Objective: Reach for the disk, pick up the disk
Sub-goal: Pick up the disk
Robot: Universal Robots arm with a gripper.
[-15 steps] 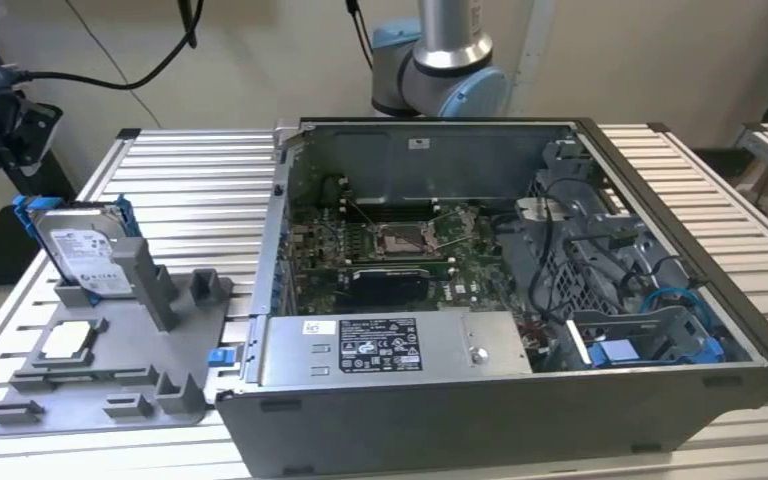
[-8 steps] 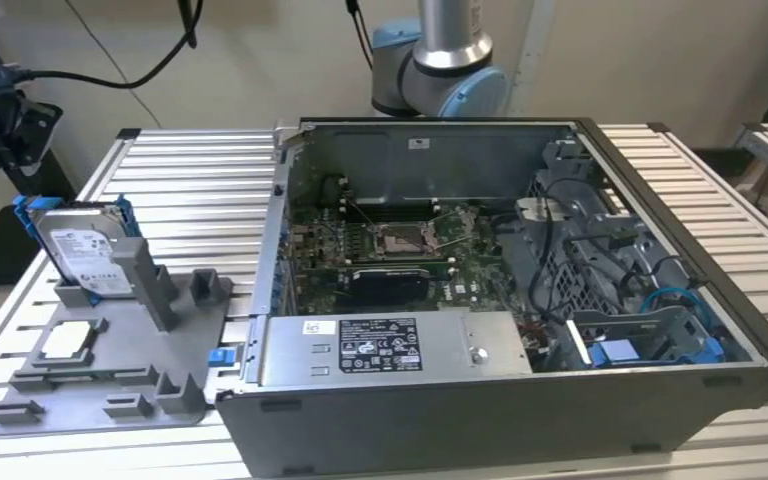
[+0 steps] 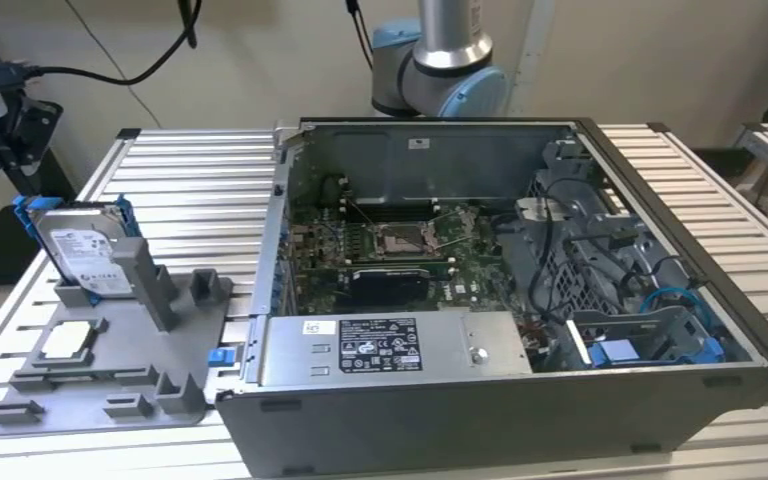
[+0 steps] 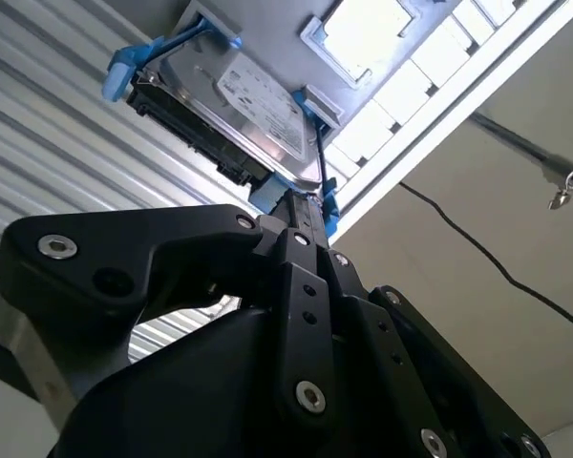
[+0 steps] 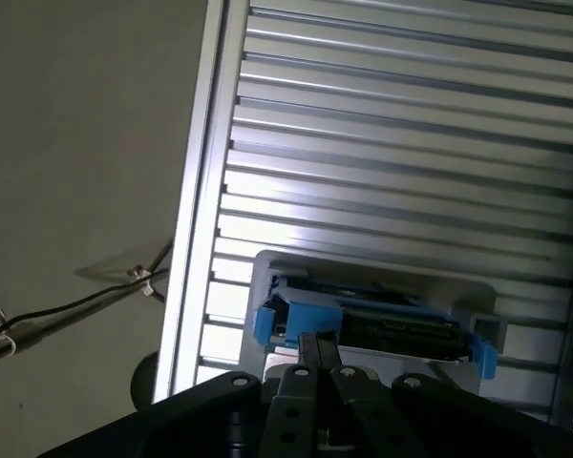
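gripper (image 5: pixel 315 340): fingers closed on the blue edge of the disk's caddy | disk (image 3: pixel 84 250): at the gripper's fingertips, held by its caddy, standing on edge in gray holder (image 3: pixel 117 398) | holder on slatted table (image 3: pixel 184 170), on the exterior view's left of open computer case (image 3: pixel 491 425)

At twelve o'clock in the exterior view the arm (image 3: pixel 444 30) shows a silver tube set into grey joint housings with rounded pale blue caps (image 3: pixel 471 95). In both wrist views the gripper (image 4: pixel 304 205) (image 5: pixel 317 342) is matte black, built of flat hinged links that narrow into two slim fingers (image 4: pixel 296 250). Round silver screws (image 4: pixel 57 247) stud the links.
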